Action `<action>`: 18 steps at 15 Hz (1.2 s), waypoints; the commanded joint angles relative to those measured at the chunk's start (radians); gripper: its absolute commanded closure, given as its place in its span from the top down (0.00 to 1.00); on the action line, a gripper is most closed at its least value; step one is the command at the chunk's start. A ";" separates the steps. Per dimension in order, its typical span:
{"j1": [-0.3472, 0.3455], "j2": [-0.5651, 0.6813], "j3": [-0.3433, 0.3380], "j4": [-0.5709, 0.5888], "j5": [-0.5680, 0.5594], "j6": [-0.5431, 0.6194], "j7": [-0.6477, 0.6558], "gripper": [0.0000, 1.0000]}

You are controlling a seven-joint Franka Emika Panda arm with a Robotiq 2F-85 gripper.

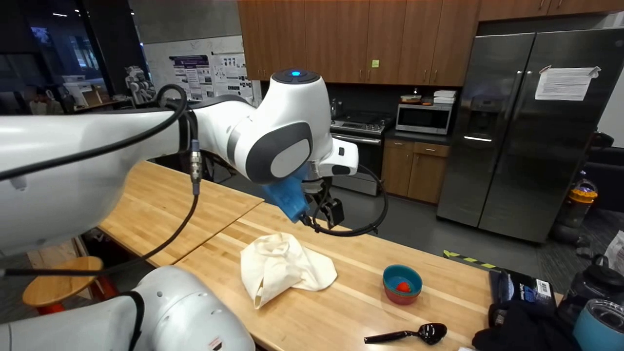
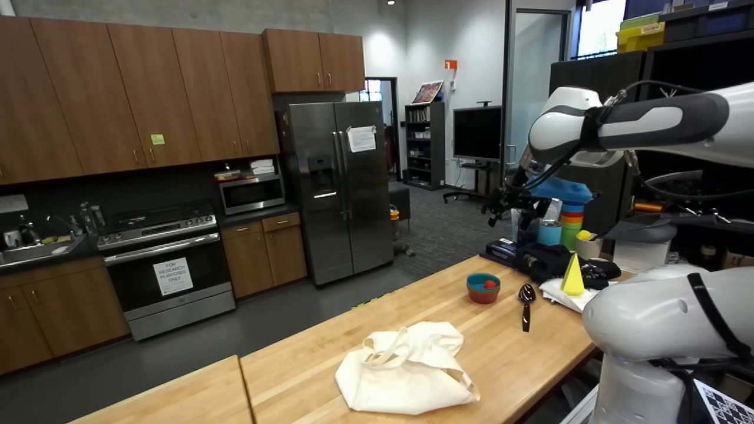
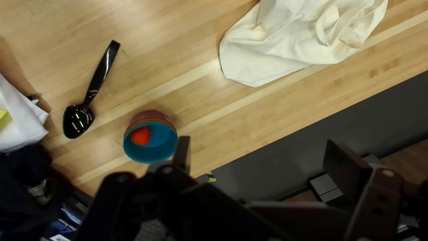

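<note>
Nearest the wrist camera, the claw (image 3: 257, 157) stands with its two fingers (image 3: 182, 150) spread wide, and nothing is held between them. In both exterior views it hangs at the end of the white arm (image 1: 92, 161), higher than the bench (image 1: 363, 292) and touching nothing.

Past the tip of the finger at left in the wrist view, down on the bench, is a stack of nested bowls (image 3: 164, 139): reddish below, teal-blue on top, with orange and green rims between. One small round red thing (image 3: 141, 135) sits inside the top bowl, against its left wall.

In an exterior view, a black spoon (image 1: 431, 333) lies on the near side of the bowls, scoop to the right and handle to the left. Well apart to the left, a cream cloth bag (image 1: 287, 270) lies crumpled, with a loop of its strap on top. To the right of the bowls, a dark cloth (image 1: 526, 326), a printed black box (image 1: 529, 290), a black bottle (image 1: 591, 287) and a blue tumbler (image 1: 602, 326) crowd together.

In an exterior view, a yellow wedge (image 2: 573, 277) stands upright to the right of the spoon on something white (image 2: 562, 297), cloth or paper I cannot tell, and a tower of coloured cups (image 2: 571, 227) rises on its far side. Farther off, across the floor, are an oven (image 2: 209, 265), a microwave (image 2: 253, 194) and a steel refrigerator (image 2: 368, 218).
</note>
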 commanded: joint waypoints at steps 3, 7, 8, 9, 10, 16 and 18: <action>-0.007 0.150 -0.032 0.090 -0.027 0.034 -0.054 1.00; -0.007 0.211 -0.043 0.136 -0.026 0.029 -0.082 1.00; -0.007 0.219 -0.043 0.144 -0.026 0.028 -0.085 1.00; -0.007 0.233 -0.046 0.155 -0.026 0.025 -0.090 1.00; -0.006 0.249 -0.051 0.164 -0.026 0.023 -0.095 1.00; 0.004 0.315 -0.070 0.185 -0.009 0.039 -0.127 1.00; 0.001 0.334 -0.066 0.190 -0.019 0.046 -0.135 1.00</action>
